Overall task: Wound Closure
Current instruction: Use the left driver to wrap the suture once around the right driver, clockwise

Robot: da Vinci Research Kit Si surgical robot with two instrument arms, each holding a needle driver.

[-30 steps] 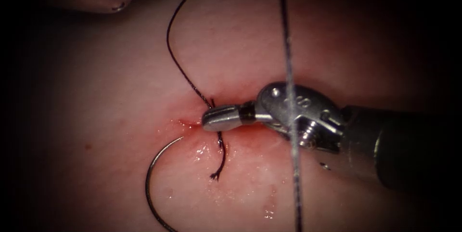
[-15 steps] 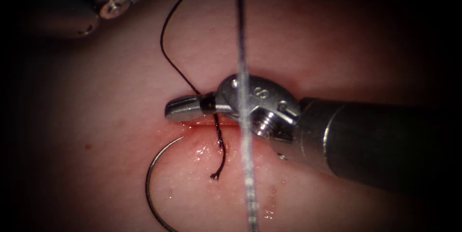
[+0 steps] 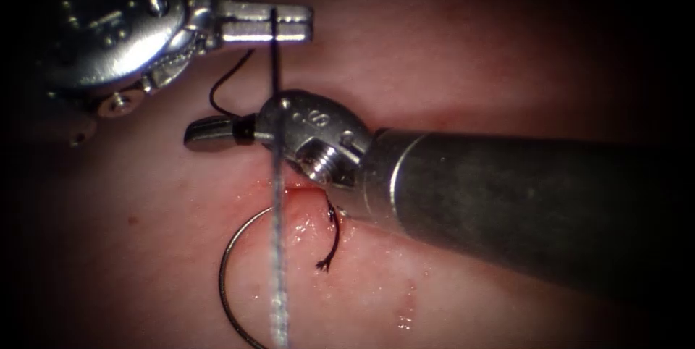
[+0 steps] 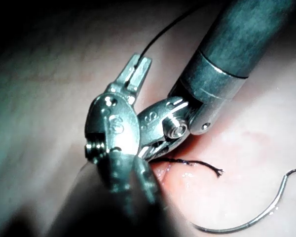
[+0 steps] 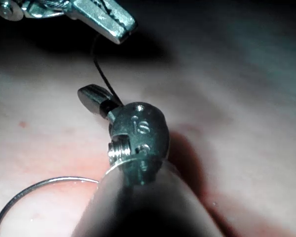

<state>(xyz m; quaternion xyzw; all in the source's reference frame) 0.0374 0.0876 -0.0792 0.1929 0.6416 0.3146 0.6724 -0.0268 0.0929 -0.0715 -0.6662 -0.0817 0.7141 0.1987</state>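
— Needle [image 3: 230, 276] position?
— Free on the tissue [image 3: 470, 52] just below the cut [image 3: 293, 188], held by neither tool.
— Jaws?
— Left tool [image 3: 293, 22] grips the thread [image 3: 276, 66]; right tool [image 3: 206, 134] looks closed, thread looping round it.

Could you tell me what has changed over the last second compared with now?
The right tool slid left across the cut, thread looped around it. The left tool came down into view, jaws shut on the thread. The needle and the frayed thread end stayed put on the tissue.
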